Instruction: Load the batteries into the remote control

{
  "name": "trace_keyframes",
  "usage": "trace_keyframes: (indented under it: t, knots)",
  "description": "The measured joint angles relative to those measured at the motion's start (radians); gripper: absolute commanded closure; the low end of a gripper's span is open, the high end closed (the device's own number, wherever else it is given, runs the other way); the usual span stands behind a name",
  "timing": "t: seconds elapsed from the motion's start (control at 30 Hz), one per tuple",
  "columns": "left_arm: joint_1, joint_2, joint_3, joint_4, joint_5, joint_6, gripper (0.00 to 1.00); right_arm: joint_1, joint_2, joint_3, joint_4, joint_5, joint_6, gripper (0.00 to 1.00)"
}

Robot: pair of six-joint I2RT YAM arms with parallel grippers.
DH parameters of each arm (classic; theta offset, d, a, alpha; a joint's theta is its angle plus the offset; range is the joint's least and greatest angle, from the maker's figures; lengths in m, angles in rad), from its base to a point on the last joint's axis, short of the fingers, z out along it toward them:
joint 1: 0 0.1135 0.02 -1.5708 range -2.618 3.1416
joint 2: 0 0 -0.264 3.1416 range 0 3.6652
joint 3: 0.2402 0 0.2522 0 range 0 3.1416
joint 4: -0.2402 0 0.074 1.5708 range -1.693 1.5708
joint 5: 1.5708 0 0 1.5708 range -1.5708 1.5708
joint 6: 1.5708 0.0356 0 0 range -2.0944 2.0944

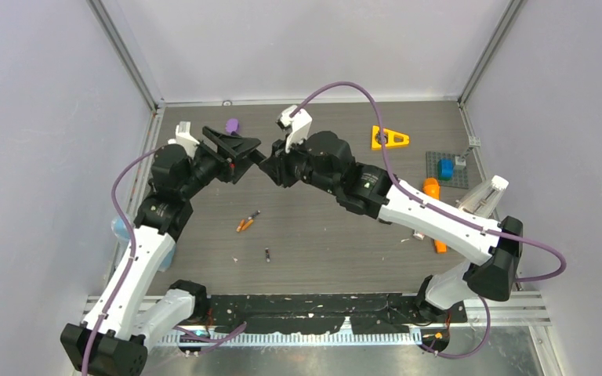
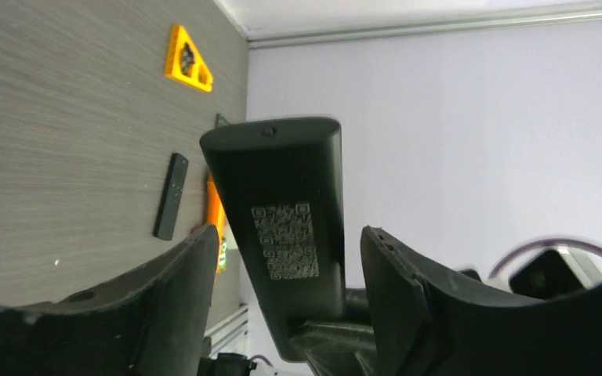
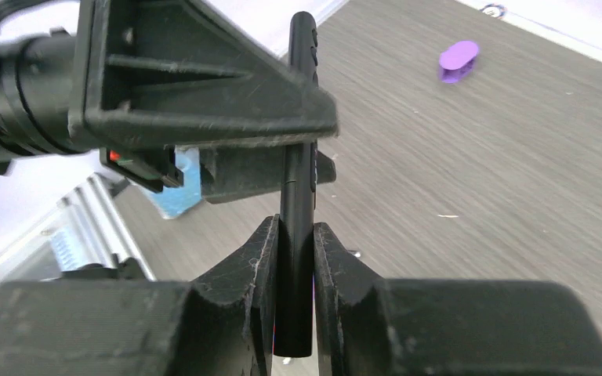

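A black remote point(image 3: 298, 188) is held edge-on in the air by my right gripper point(image 3: 295, 229), which is shut on its lower end. In the left wrist view the same remote point(image 2: 274, 172) shows its back with a printed code, standing between the spread fingers of my left gripper point(image 2: 288, 235) with a gap on each side. In the top view the two grippers meet over the table's far middle, left point(image 1: 239, 153) and right point(image 1: 269, 163). Two small orange batteries point(image 1: 244, 223) and one dark battery point(image 1: 267, 254) lie on the table nearer the front.
A yellow triangular piece point(image 1: 388, 139), a purple piece point(image 1: 232, 124), a grey baseplate point(image 1: 458, 178) with a blue brick and a long orange stick point(image 1: 433, 192) lie at the back and right. A flat black strip point(image 2: 171, 196) lies on the table. A blue object point(image 1: 117, 227) sits under the left arm.
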Motion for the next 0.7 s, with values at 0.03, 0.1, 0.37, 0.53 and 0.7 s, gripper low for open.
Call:
trace_keyframes:
  t: [0.03,0.1,0.37,0.53,0.7]
  knots:
    - [-0.001,-0.011,-0.019,0.032,0.005,0.003,0.23,-0.011,0.0,0.005,-0.001,-0.019,0.019,0.83]
    - [-0.001,-0.035,-0.058,0.101,0.011,0.011,0.17,-0.047,0.0,0.016,-0.002,-0.084,0.068,0.83]
    - [-0.001,-0.079,-0.12,0.389,0.04,0.063,0.15,-0.226,-0.003,0.019,0.087,-0.387,0.341,0.83]
    - [-0.001,-0.077,-0.121,0.49,0.072,0.078,0.17,-0.268,-0.006,-0.005,0.246,-0.552,0.534,0.82]
    - [-0.001,-0.067,-0.124,0.554,0.088,0.085,0.23,-0.274,-0.007,-0.032,0.35,-0.652,0.663,0.81]
